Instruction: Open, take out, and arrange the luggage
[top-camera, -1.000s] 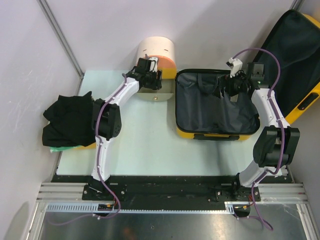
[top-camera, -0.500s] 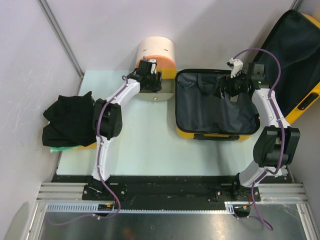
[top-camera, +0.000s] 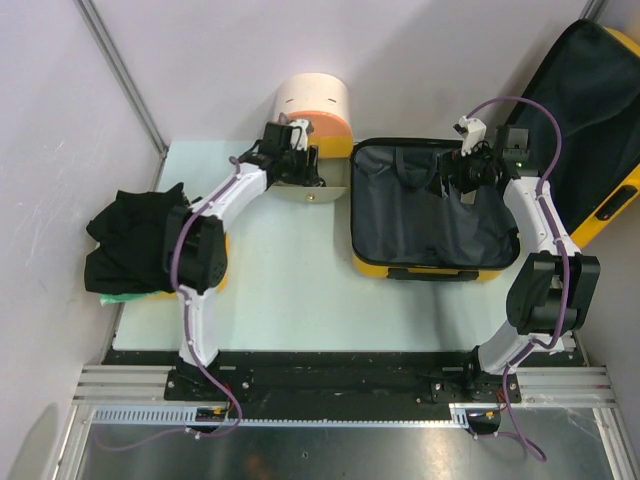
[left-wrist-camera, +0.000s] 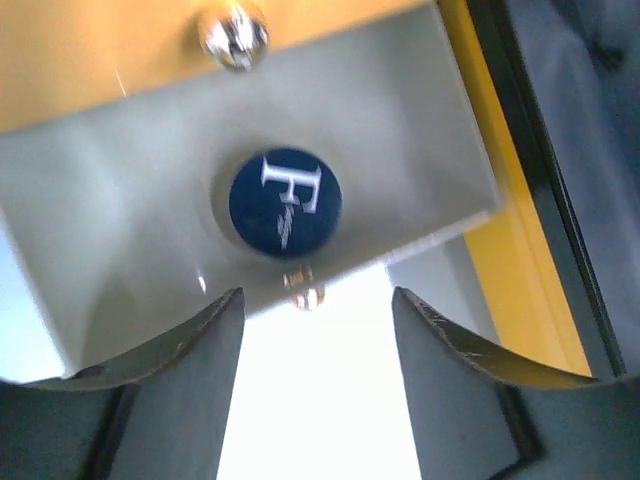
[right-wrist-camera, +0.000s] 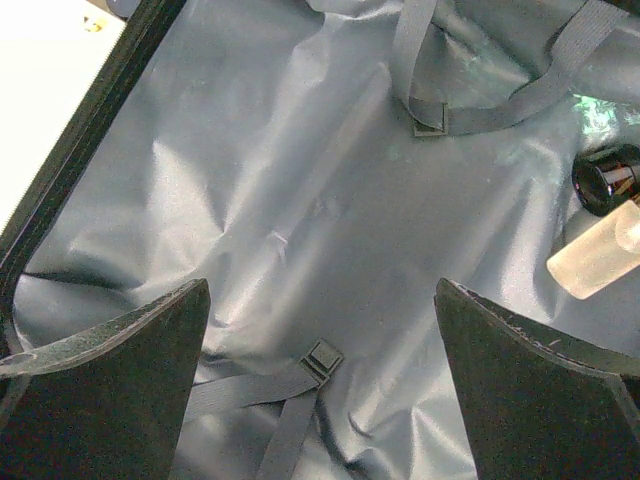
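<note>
The yellow luggage lies open on the table, its dark lined base facing up and its lid leaning at the right. My right gripper hangs open and empty over the lining, above a strap buckle. A dark-capped bottle and a cream bottle lie in the lining at the right. My left gripper is open and empty, close to an open pale grey drawer with a blue round object in it beside the luggage rim.
A cream-and-orange cylindrical container stands at the back, just behind my left gripper. A heap of black clothes covers a yellow tub at the table's left edge. Walls close in at the back and left.
My left arm has swung its elbow to the left and the left gripper has shifted slightly up and left by the container. The right arm has not moved.
</note>
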